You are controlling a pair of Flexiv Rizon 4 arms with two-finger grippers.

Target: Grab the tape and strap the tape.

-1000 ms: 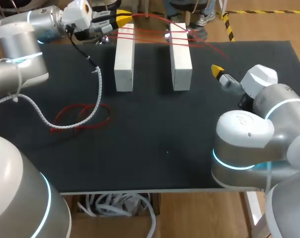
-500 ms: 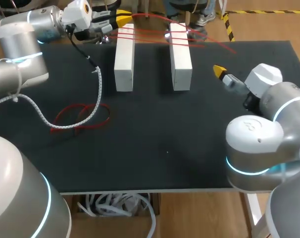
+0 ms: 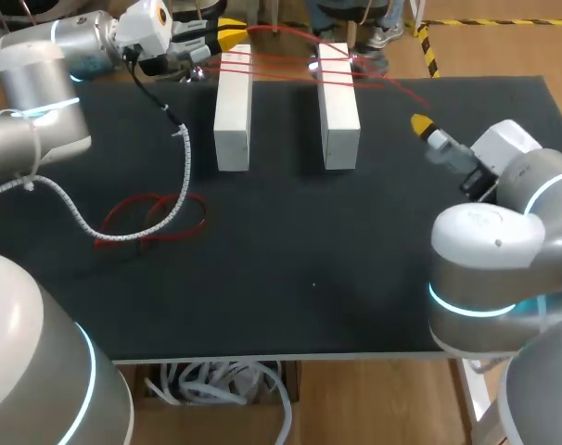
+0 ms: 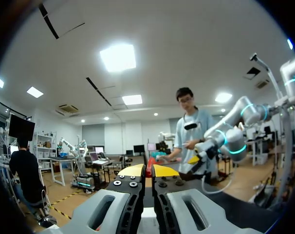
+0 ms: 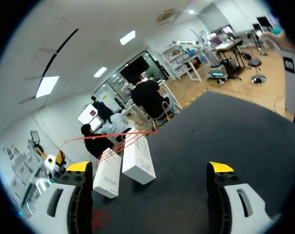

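Head view: the right gripper (image 3: pixel 420 122) has drawn back to the right and slightly farther away over the last second. The loose right end of the thin red tape (image 3: pixel 281 67) is left ungrabbed, so strapping likely needs a fresh approach. The tape crosses the far ends of two white rectangular blocks (image 3: pixel 233 111) from the left gripper (image 3: pixel 227 34) at far left.

Left wrist view: the tips are pinched almost together with red showing at the gap, so I judge they hold the tape's end.

Right wrist view: the fingers are spread wide and empty. Tape and blocks lie well ahead, off to the left.
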